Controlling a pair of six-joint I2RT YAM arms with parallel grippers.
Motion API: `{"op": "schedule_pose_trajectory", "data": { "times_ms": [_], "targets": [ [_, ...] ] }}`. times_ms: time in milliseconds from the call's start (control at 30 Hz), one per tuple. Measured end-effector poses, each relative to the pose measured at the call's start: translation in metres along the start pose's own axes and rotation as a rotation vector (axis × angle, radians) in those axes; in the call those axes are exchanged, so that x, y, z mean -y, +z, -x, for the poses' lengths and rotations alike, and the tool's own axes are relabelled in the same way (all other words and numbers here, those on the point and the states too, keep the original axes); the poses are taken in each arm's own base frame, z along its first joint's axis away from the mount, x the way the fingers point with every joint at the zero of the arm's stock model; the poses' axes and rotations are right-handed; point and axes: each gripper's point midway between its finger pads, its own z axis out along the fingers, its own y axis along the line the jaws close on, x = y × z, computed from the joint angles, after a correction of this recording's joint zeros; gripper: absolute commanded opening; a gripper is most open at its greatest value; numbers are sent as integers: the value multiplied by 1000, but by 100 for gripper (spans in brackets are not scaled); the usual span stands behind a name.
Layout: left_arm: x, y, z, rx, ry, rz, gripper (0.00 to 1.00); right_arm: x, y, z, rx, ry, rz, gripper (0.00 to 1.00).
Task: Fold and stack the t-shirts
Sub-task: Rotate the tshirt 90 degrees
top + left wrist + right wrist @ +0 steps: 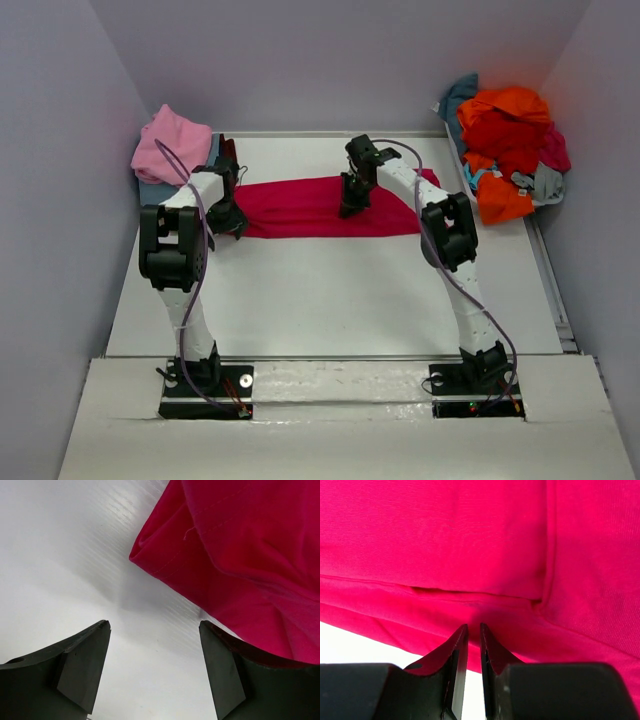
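The magenta-red t-shirt (300, 207) lies folded in a long band across the far part of the counter (330, 300). The left claw (154, 630) stands spread just off its left end. The right claw (474, 626) is pressed almost together at the near fold; whether it pinches cloth, I cannot tell. A pink tee (172, 140) sits far left, and a heap of orange and red tees (505, 140) far right.

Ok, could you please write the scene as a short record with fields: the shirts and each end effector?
shirt in work: magenta-red t-shirt, a long folded strip lying on the table
left end effector: open, by the strip's left end, holding nothing
right end effector: nearly closed, just over the cloth mid-strip
far left corner: pink t-shirt on a dusty blue one
far right: loose pile, mostly orange and red
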Motion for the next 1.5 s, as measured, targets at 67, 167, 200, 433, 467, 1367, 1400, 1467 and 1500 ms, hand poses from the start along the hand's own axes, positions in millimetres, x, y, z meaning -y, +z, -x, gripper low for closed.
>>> {"op": "schedule_pose_trajectory", "data": {
  "times_ms": [67, 167, 200, 433, 467, 1367, 1400, 1467, 1500],
  "targets": [
    [-1, -3, 3, 9, -4, 5, 84, 2, 2, -3, -8, 2, -4, 22],
    [0, -8, 12, 36, -12, 7, 84, 4, 4, -5, -16, 2, -9, 22],
    [1, -10, 16, 45, -14, 6, 84, 5, 5, -6, -18, 2, -10, 22],
    [12, -18, 42, 101, -30, 1, 84, 7, 6, -8, -21, 2, -11, 22],
    [13, -16, 43, 101, -29, 5, 84, 7, 6, -8, -21, 2, -12, 22],
    [11, 8, 8, 35, -44, -88, 84, -1, 10, 11, 22, -16, 2, 22],
    [10, 8, 5, 28, -40, -92, 84, -1, 13, 12, 20, -15, 7, 22],
    [8, 6, -1, 10, -32, -95, 84, -2, 15, 14, 19, -14, 12, 22],
    [7, 5, -4, 0, -26, -95, 84, -3, 15, 15, 20, -15, 15, 22]
  ]
}}
